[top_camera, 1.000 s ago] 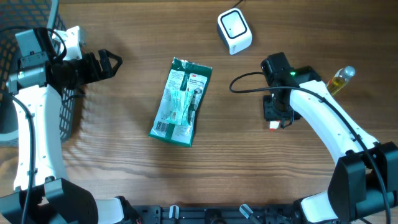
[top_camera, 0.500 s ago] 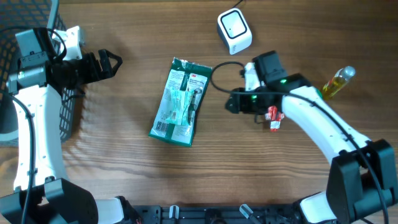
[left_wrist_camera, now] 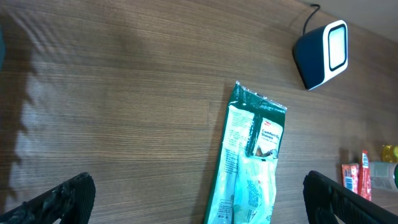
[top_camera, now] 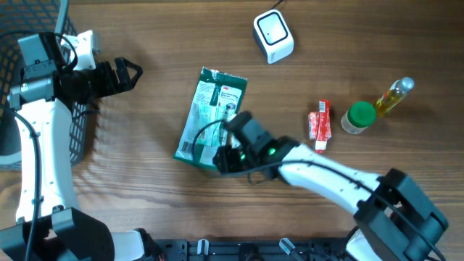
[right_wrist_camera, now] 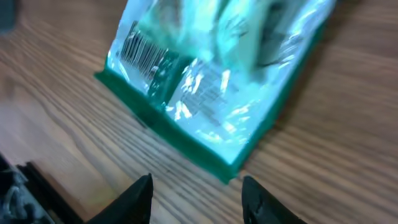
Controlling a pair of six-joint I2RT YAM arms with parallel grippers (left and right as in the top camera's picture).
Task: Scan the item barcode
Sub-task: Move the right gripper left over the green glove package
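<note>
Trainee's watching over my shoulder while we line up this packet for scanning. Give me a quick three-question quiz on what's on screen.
1. True or false: the right gripper is clamped on the green packet.
2. Which thing lies nearest the red sachet? A: scanner. B: green-lidded jar. C: basket.
3. Fill in: the left gripper holds ___.
Key: 1 false, its fingers stand apart over bare wood, just short of the packet's edge. 2 B. 3 nothing; it is open.
</note>
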